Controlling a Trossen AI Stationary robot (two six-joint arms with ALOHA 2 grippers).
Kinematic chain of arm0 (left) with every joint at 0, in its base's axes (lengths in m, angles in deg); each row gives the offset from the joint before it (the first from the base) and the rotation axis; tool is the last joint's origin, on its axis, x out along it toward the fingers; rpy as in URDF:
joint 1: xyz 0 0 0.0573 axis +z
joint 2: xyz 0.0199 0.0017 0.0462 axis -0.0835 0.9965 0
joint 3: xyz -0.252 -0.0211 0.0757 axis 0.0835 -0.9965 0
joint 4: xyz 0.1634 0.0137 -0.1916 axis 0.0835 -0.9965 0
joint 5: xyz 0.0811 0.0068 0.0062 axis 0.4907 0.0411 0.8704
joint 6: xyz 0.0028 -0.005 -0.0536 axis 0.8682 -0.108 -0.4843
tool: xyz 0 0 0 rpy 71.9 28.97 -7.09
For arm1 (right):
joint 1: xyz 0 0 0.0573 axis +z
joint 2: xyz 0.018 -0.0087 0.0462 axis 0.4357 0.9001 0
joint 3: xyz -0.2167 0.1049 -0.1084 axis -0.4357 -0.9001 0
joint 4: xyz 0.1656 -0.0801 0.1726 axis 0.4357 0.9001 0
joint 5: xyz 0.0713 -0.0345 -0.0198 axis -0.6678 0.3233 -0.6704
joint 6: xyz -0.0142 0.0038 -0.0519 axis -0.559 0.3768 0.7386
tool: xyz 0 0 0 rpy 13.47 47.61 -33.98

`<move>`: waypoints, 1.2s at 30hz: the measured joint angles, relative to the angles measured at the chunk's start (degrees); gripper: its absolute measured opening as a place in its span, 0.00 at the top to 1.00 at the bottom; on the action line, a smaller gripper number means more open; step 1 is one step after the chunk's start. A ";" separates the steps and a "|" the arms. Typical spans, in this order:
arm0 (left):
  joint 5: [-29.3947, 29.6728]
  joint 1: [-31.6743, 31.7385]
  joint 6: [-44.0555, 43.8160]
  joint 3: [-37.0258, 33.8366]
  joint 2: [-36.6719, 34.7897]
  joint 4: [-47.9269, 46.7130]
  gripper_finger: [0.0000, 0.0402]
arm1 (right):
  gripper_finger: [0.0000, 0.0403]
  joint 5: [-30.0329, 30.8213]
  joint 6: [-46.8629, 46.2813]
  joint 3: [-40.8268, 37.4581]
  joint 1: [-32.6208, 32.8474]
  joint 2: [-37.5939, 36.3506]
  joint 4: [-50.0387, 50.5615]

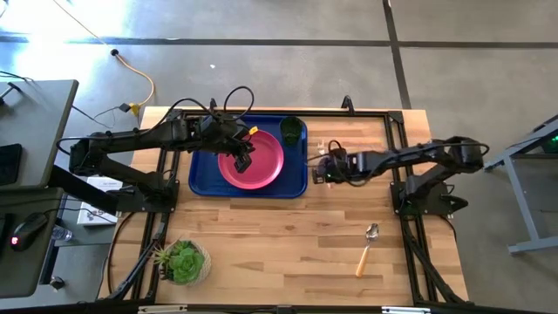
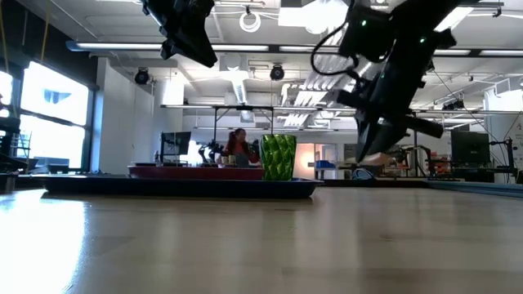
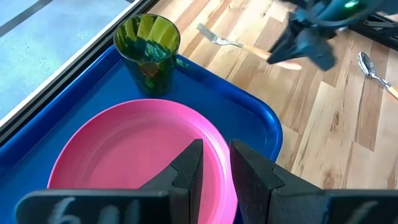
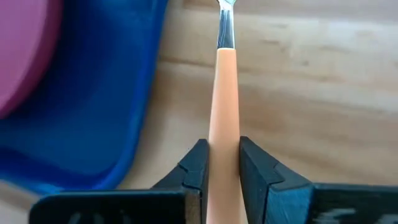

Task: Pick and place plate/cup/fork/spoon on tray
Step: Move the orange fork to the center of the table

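Note:
The dark-blue tray (image 1: 202, 179) lies on the wooden table, left of centre. The pink plate (image 1: 261, 166) lies flat in it, and the green cup (image 1: 290, 131) stands upright in its far right corner. My left gripper (image 3: 216, 149) hangs above the plate, open by a narrow gap, with nothing between its fingers. Just right of the tray, my right gripper (image 1: 321, 167) is shut on the fork (image 3: 231, 42). The spoon (image 1: 368, 247) lies flat on the table near the front right. My right gripper pinches the fork's orange-tan handle (image 4: 222, 124) between its two fingers, one on each side. The fingers slant down from above, from the table's right. The neck and tines (image 4: 225, 25) stick out ahead of them. In the low view the fork looks lifted clear of the table.
A potted succulent (image 1: 181, 262) stands at the table's near left corner. Bare wood stretches between the tray and the near edge. The tray's raised right rim (image 4: 134, 124) runs close beside the held fork.

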 joint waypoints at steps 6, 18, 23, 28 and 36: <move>0.00 0.00 2.49 0.00 0.00 0.02 0.83 | 0.90 2.75 -8.17 2.00 6.74 -3.01 1.90; 0.82 -0.02 0.67 0.00 0.00 0.00 0.83 | 0.90 12.12 -12.88 21.23 15.69 -2.92 23.69; 0.98 -0.01 0.64 0.00 0.00 0.00 0.83 | 0.90 13.12 -14.60 23.97 18.32 -2.41 25.70; 1.01 -0.01 -0.73 0.00 0.00 -0.34 0.83 | 0.90 11.59 -15.76 25.36 20.46 -0.14 25.27; 1.58 0.00 -2.61 0.00 -0.02 -0.53 0.83 | 0.90 6.70 -15.68 30.36 24.67 8.03 24.76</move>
